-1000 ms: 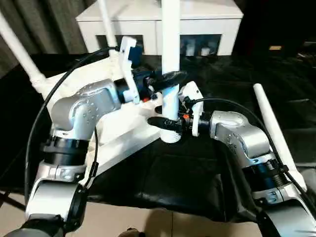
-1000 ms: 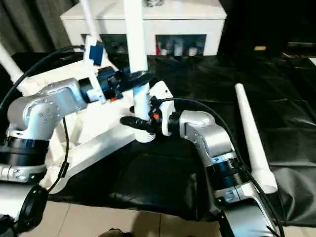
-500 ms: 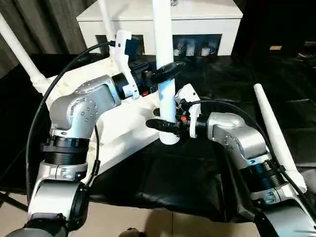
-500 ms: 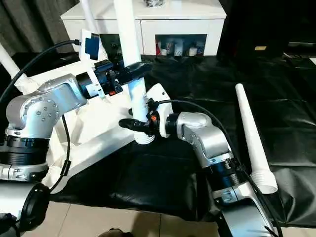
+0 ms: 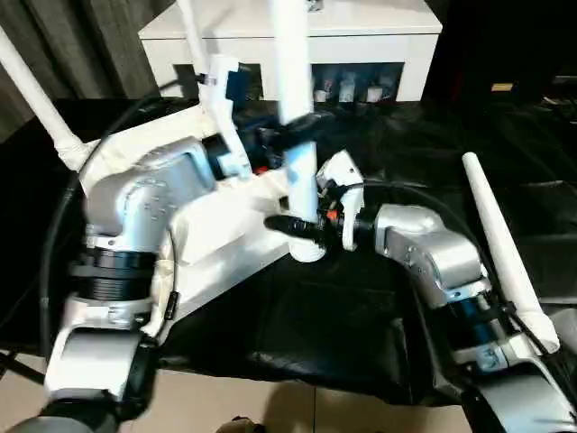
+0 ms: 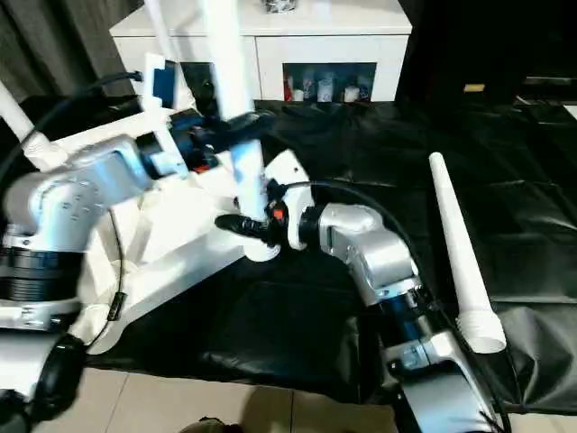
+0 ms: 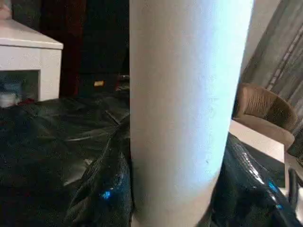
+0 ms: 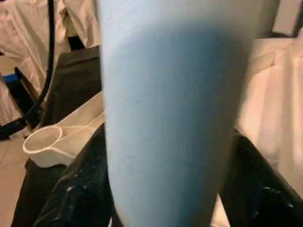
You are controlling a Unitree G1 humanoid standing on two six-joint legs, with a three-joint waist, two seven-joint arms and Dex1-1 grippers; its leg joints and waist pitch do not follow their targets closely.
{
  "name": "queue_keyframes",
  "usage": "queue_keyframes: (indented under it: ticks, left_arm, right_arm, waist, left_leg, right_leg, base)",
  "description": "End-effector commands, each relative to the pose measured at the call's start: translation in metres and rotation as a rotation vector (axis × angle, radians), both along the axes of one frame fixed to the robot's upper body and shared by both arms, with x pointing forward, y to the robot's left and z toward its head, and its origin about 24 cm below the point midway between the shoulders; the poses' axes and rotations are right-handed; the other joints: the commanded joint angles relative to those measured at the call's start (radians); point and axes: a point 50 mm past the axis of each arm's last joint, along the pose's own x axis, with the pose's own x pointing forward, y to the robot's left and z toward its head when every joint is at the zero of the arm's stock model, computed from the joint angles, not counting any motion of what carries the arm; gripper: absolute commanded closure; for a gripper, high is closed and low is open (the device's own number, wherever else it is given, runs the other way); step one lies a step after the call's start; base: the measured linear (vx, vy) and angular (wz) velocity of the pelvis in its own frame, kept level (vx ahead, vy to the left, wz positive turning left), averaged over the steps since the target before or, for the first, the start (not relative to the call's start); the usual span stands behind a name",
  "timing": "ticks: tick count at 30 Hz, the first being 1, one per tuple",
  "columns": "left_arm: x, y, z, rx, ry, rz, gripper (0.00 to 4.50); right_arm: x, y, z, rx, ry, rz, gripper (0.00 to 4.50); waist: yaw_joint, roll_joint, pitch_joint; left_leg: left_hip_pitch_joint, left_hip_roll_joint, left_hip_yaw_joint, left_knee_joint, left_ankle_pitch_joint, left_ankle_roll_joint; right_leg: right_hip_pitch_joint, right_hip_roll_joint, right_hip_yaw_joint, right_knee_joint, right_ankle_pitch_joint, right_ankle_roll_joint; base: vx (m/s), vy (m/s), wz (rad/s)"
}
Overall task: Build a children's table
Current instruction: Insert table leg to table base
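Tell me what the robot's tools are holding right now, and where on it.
Both grip the upright table leg: right tool near its base, left tool higher up the shaft.

White table top (image 5: 225, 244) upside down — three legs (image 5: 293, 99) upright, another (image 5: 500, 248) lying apart.

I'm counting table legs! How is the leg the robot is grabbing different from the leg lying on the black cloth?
The grabbed leg stands upright at the tabletop's corner; the loose leg lies flat. The left pincer and right pincer flank the grabbed leg; nothing touches the loose leg. Both are white and tapered.
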Motion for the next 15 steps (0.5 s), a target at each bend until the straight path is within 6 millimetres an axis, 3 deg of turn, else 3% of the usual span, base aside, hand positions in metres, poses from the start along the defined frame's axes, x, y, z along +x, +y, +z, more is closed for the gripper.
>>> queue_keyframes:
  ticks: [1,5,15]
  left_arm:
    - [-0.002,0.002,0.005,0.012,-0.015,-0.014,2.7]
    - [-0.002,0.002,0.005,0.019,-0.022,-0.028,2.7]
    - [-0.005,-0.003,0.006,0.06,-0.039,-0.108,2.7]
  right_arm:
    - [0.005,-0.005,0.011,0.018,-0.027,-0.007,1.4]
    - [0.006,-0.009,0.013,0.003,-0.02,0.02,1.16]
    - [0.001,-0.016,0.018,-0.046,0.002,0.166,1.05]
  waist:
    - [0.0,-0.003,-0.09]
    - [0.001,-0.004,-0.09]
    - [0.004,-0.008,-0.09]
  left_leg:
    - [0.031,0.04,-0.026,-0.07,-0.21,0.0]
    - [0.029,0.04,-0.026,-0.069,-0.2,0.004]
    - [0.028,0.04,-0.025,-0.066,-0.198,0.019]
  right_leg:
    - [0.048,-0.047,0.034,-0.053,-0.098,-0.263]
    - [0.05,-0.047,0.033,-0.052,-0.093,-0.263]
    - [0.051,-0.049,0.032,-0.053,-0.111,-0.274]
  base:
    - [0.0,0.0,0.0]
    - [0.0,0.0,0.0]
    - [0.0,0.0,0.0]
